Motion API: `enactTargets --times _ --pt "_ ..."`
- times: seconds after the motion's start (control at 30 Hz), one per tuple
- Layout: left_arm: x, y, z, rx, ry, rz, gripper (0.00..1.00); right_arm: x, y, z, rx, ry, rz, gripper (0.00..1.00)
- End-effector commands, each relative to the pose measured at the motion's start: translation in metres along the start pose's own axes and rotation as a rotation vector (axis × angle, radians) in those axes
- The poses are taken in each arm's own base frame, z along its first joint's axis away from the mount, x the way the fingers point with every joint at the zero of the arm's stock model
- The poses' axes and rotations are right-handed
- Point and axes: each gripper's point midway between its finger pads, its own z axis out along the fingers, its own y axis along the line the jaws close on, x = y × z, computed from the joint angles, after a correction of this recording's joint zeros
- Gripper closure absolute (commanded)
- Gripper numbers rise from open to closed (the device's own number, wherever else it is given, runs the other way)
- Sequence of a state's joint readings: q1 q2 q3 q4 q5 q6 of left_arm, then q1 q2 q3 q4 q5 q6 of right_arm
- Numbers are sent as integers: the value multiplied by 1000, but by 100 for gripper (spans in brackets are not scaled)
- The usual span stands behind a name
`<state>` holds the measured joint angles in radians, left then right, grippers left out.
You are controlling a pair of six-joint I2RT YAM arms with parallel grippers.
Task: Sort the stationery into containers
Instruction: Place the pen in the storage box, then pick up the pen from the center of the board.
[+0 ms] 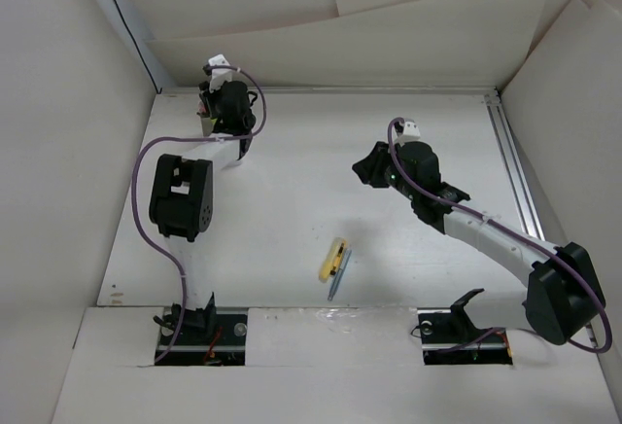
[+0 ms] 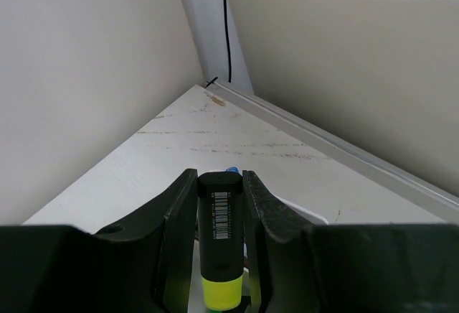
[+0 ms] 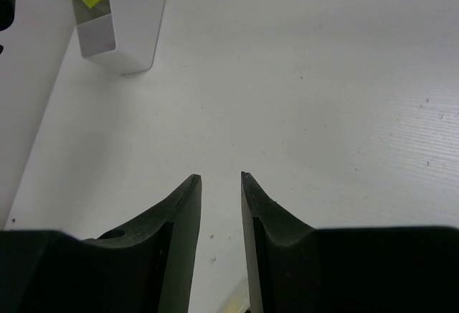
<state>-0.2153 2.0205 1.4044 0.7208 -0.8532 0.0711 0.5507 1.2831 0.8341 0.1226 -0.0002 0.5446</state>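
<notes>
Left claw (image 2: pixel 218 178) clamps a yellow-green highlighter (image 2: pixel 219 241); right claw (image 3: pixel 220 178) slightly parted, holding nothing

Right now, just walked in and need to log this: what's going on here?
The left fingers are shut on a black and yellow-green highlighter, holding it at the white container in the far left corner of the table. The right fingers hang apart and empty above the table. A yellow utility knife and a thin pen lie together near the front edge, not yet sorted.
</notes>
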Motion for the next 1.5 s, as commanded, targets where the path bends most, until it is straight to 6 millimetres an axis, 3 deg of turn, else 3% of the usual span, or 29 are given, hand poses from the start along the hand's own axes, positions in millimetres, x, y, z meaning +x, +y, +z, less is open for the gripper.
enactTargets --times 0.0,0.07,0.37,0.47,0.57,0.6,0.63,0.67,0.73,0.77,0.83,0.97,1.03,1.07,1.23,1.3,1.33,1.43,1.47 --pt "-12 -1 1 0 -49 -41 96 -19 11 -4 -48 -71 -14 65" --pt "-4 1 -1 1 -36 -26 91 -19 11 -4 -48 -71 -14 65" --pt "-9 4 -11 11 -20 -58 67 -19 17 -6 -68 -69 -17 65" --pt "-32 5 -20 23 -40 -83 55 -21 19 -8 -73 -77 -17 65" --pt "-60 -7 -43 105 -61 -122 45 -24 20 -11 -78 -85 -18 65" --pt "-66 -6 -45 116 -62 -123 45 -24 20 -11 -78 -85 -18 65" --pt "-87 -9 -53 131 -78 -182 45 -22 24 -11 -85 -80 -20 65" --pt "-89 -15 -60 159 -59 -174 45 -22 24 -11 -85 -80 -20 65" --pt "-102 -24 -68 215 -48 -207 58 -23 22 -11 -76 -86 -19 65" --pt "-122 -26 -73 245 -51 -278 61 -23 22 -11 -76 -86 -19 65" --pt "-118 -46 -84 364 29 -282 67 -23 16 -7 -48 -91 -9 65" --pt "-135 -77 -120 599 168 -415 76 -21 7 -7 -2 -99 2 65" --pt "-124 -89 -143 687 261 -482 77 -17 2 -4 20 -89 2 66" --pt "-119 -102 -164 794 314 -492 77 -18 0 -4 28 -94 2 66" --pt "-57 -123 -246 1000 549 -399 75 -16 -1 -4 33 -87 11 66" --pt "-27 -120 -275 1038 642 -305 74 -19 -5 -4 49 -97 14 66" --pt "-1 -117 -296 1055 708 -253 74 -19 -5 -4 49 -97 14 66" --pt "40 -103 -334 1084 823 -162 74 -19 -9 -4 70 -100 23 66" --pt "61 -93 -356 1108 869 -108 74 -17 -11 -5 75 -93 22 66"
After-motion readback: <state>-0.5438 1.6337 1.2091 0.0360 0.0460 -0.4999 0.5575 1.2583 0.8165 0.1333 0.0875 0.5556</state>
